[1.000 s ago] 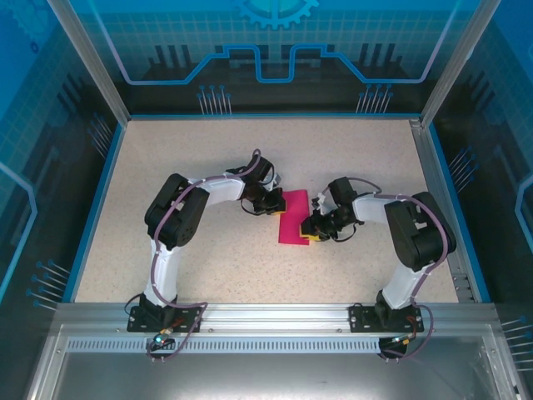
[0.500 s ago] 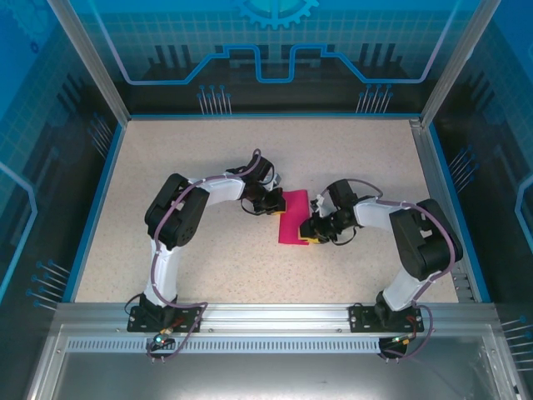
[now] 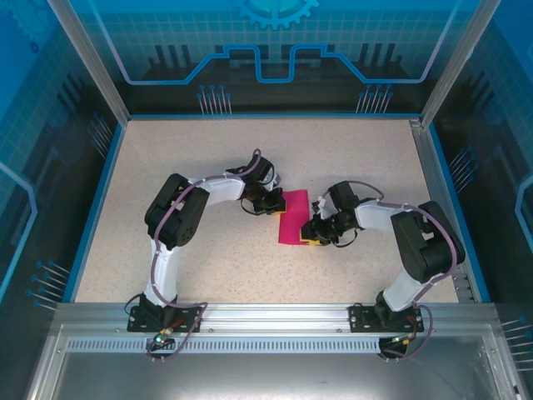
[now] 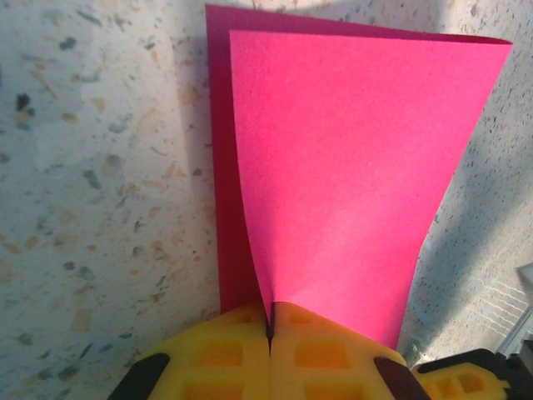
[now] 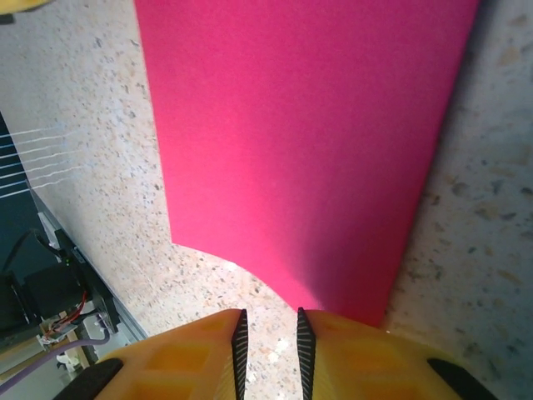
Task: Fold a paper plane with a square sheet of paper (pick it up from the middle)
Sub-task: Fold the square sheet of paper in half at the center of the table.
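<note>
Half-folded sheet, mid-bench
Left hand is pinched shut on the far-left edge of the square sheet of paper. Right hand stands narrowly parted at its near-right corner (nothing between). Light, limp, easily creased: probably best gripped at the edges.

We see the sheet of thin magenta-pink paper folded in half into a narrow rectangle with partly curved edges. It lies near the middle of the speckled beige tabletop. The two layers do not quite match: a darker strip of the lower layer shows along one side, and the upper layer lifts and curves at one end.
</note>
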### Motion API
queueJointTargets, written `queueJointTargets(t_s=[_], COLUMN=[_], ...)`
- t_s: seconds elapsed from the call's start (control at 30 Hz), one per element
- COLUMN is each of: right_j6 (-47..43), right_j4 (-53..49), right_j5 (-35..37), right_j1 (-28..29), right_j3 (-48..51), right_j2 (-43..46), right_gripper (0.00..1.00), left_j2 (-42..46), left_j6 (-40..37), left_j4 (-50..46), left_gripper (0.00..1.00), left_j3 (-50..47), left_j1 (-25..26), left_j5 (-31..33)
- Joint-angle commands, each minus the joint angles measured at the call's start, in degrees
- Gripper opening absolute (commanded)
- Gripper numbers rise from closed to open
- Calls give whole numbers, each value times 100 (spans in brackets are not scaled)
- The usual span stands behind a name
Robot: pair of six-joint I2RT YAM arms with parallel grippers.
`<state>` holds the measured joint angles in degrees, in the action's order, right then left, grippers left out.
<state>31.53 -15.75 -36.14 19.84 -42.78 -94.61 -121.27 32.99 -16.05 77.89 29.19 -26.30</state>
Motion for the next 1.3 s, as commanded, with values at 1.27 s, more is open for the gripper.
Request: queueJointTargets(t_s=[1.27], right_j6=[-251], right_j4=[-508], right_j5=[262], right_j1=[-584], right_j3=[-2209], right_j2=[-1942], right_gripper=[27], left_j2=[-318], left_j6=[-133], left_j4=[-539], left_gripper=[4], left_j3=[77], left_j1=[-41], left_j5=[242])
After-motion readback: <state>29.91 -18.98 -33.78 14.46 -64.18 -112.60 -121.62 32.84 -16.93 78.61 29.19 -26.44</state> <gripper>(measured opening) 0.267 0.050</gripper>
